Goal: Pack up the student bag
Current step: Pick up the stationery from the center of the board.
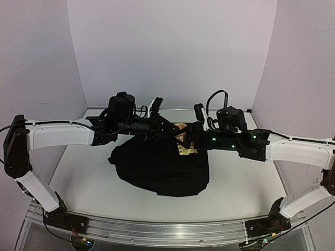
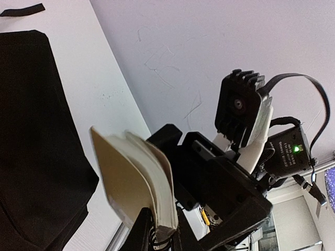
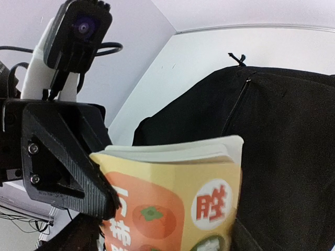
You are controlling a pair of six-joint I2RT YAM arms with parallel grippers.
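A large soft black fabric backpack [image 1: 157, 167] slumps, rumpled, in the middle of the smooth white table [image 1: 84, 172]. Above it the left gripper [image 2: 157, 234] pinches one edge of a glossy yellow-orange soft-cover book [image 3: 172, 204] whose pale pages are fanned. The right gripper [image 1: 194, 137] meets the book too, but whether its jaws clamp it cannot be told.

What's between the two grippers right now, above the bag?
A book with a yellow-orange cover stands between the left gripper and the right gripper, over the student bag. The right wrist view shows it best.
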